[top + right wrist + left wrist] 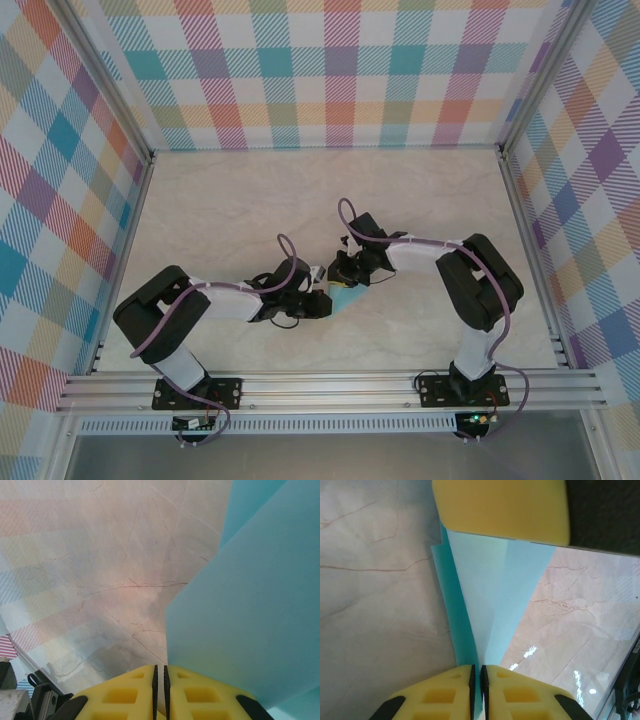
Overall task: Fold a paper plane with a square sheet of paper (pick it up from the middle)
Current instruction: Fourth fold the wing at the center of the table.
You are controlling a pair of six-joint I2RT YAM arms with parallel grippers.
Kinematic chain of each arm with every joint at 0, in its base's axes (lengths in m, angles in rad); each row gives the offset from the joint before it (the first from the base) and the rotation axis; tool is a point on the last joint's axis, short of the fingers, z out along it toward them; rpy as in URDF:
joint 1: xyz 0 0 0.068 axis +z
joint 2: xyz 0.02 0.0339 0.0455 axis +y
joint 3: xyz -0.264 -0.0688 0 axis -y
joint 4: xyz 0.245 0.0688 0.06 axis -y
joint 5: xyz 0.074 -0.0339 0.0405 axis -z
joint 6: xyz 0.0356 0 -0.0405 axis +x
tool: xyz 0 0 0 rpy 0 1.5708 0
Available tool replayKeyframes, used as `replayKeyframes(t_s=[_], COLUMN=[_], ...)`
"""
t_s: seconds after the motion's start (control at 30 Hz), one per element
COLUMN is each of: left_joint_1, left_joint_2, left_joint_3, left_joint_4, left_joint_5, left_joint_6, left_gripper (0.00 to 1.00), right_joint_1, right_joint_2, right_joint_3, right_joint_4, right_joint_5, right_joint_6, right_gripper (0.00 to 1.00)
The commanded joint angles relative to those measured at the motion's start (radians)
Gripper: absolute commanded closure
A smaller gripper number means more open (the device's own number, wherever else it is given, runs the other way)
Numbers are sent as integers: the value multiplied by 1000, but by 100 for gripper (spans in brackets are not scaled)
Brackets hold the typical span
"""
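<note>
In the top view the left arm rises from its base at the near rail, its elbow bent out to the left and its forearm lying low and reaching right toward the middle of the table [230, 205]. The left gripper [318, 303] is pinched together on the narrow end of the paper plane [346, 298], a folded light blue wedge lying low at the table's middle, between the two grippers. The right gripper [340, 275], just beyond, is nearly closed at the wider end, with no paper between its fingers. The right arm folds at a high elbow, its forearm reaching left.
</note>
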Motion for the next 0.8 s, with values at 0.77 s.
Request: replayKeyframes(t_s=[0.77], left_joint_1=[26], left_joint_2=[-2], left_joint_3=[-6], left_joint_4=[-27], left_joint_5=[27], left_joint_6=[-45], left_gripper=[99], right_joint_1=[-6], right_joint_2=[128], right_joint_3=[30], right_joint_4=[-24], right_joint_5=[59], right_joint_6=[-27], right_gripper=[88])
